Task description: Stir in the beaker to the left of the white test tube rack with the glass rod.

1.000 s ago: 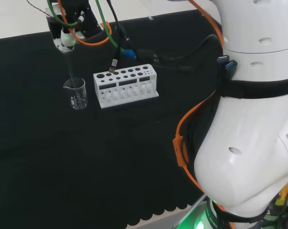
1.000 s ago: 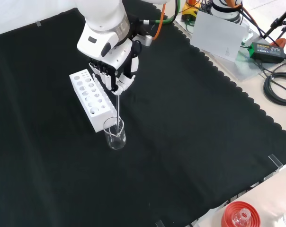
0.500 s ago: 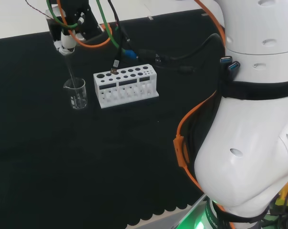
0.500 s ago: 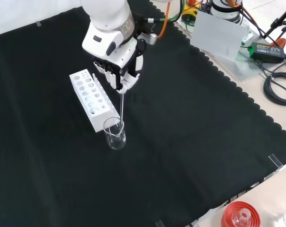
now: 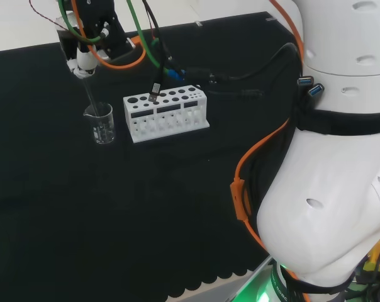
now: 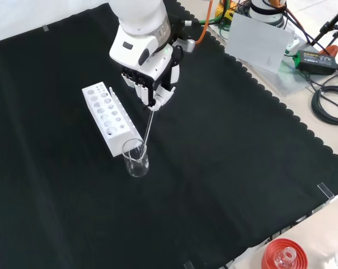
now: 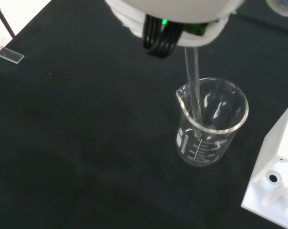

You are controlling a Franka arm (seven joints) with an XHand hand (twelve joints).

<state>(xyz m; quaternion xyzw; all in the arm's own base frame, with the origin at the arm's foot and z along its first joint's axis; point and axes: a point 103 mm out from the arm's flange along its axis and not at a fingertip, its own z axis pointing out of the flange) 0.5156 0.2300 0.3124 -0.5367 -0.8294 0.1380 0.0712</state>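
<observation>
1. The hand (image 6: 152, 84) has its fingers curled round the top of the glass rod (image 6: 147, 124), pinching it so that it hangs down at a slant into the beaker (image 6: 136, 158).
2. Taking the white test tube rack (image 6: 108, 116) as landmark: in the front view the beaker stands just beside the rack's near end, and in the head view it sits just off the rack's left end. The hand hovers above the beaker's mouth.
3. Risk, as I judge it: the rod leans on the slant and, in the wrist view, lies close to the beaker's rim near the spout. A wide stirring sweep could press the rod against the wall and tip the light beaker or push it into the rack.
4. A second risk: the rod is smooth glass held only at its top; a knock on the wall could twist it in the fingers or slip it free.
5. Contents: the beaker looks empty apart from the rod; I cannot make out any liquid. The rack's round holes look empty from above.
</observation>
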